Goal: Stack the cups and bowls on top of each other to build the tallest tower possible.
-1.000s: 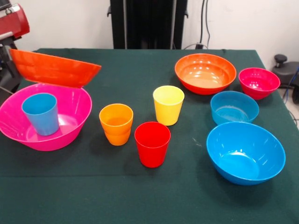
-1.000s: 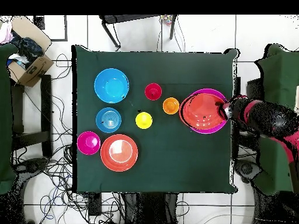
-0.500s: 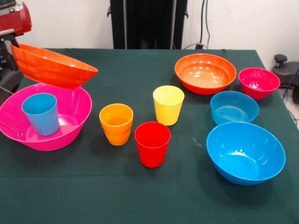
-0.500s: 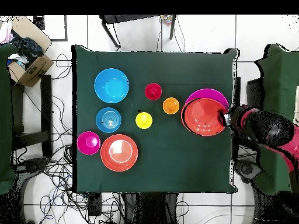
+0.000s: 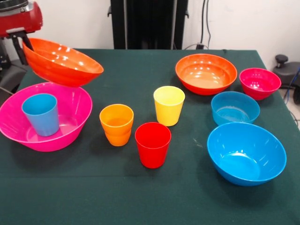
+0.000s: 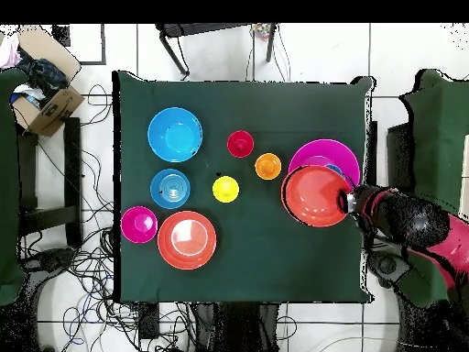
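Note:
My gripper (image 5: 22, 45) (image 6: 351, 200) is shut on the rim of an orange-red bowl (image 5: 61, 63) (image 6: 314, 195), holding it tilted in the air above the far edge of the large pink bowl (image 5: 75, 126) (image 6: 325, 152). A light blue cup (image 5: 41, 115) stands upright inside the pink bowl. On the cloth stand the orange cup (image 5: 116, 124), yellow cup (image 5: 168, 105) and red cup (image 5: 153, 144). To the right sit a second orange-red bowl (image 5: 206, 73), a small magenta bowl (image 5: 259, 83), a small blue bowl (image 5: 235, 108) and a large blue bowl (image 5: 246, 153). No tower stands.
The dark green tablecloth (image 5: 140, 201) covers the whole table. A cardboard box (image 6: 41, 92) sits on the floor beyond one corner, and cables lie around the table. The pink bowl is close to the table's left edge in the front view.
The held orange-red bowl has kept about the same height and shifted slightly right in the front view, towards the robot's base overhead. Everything else is still.

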Controlling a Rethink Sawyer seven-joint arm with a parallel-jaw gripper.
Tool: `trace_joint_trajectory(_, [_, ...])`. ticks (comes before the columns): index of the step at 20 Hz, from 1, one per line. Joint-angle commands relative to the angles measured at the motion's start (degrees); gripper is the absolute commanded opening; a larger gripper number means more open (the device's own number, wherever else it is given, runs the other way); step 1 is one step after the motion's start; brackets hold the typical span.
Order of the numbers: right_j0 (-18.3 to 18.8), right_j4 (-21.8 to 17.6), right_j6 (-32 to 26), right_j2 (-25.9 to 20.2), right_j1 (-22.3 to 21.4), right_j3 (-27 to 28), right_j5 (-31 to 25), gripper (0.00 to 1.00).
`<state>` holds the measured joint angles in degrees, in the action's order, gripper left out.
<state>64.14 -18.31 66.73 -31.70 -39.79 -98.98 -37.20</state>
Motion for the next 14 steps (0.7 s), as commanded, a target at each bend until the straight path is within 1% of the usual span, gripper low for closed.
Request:
trace_joint_trajectory(1, [-3.8, 3.4, 14.6, 5.5, 0.3, -1.5, 0.4, 0.00])
trace_joint_trajectory(4, [-4.5, 4.9, 16.9, 6.3, 0.0, -0.7, -0.5, 0.00])
trace_joint_trajectory(7, [-5.6, 5.5, 18.6, 7.9, -0.5, 0.1, -1.0, 0.00])
trace_joint_trajectory(9, [-6.5, 6.2, 21.1, 9.3, -0.4, 0.8, -1.0, 0.00])
trace_joint_trajectory(11, [-6.8, 6.6, 21.6, 9.7, -0.3, 1.6, -1.5, 0.00])
trace_joint_trajectory(14, [-7.0, 7.6, 22.8, 10.0, -0.5, 1.4, -1.0, 0.00])
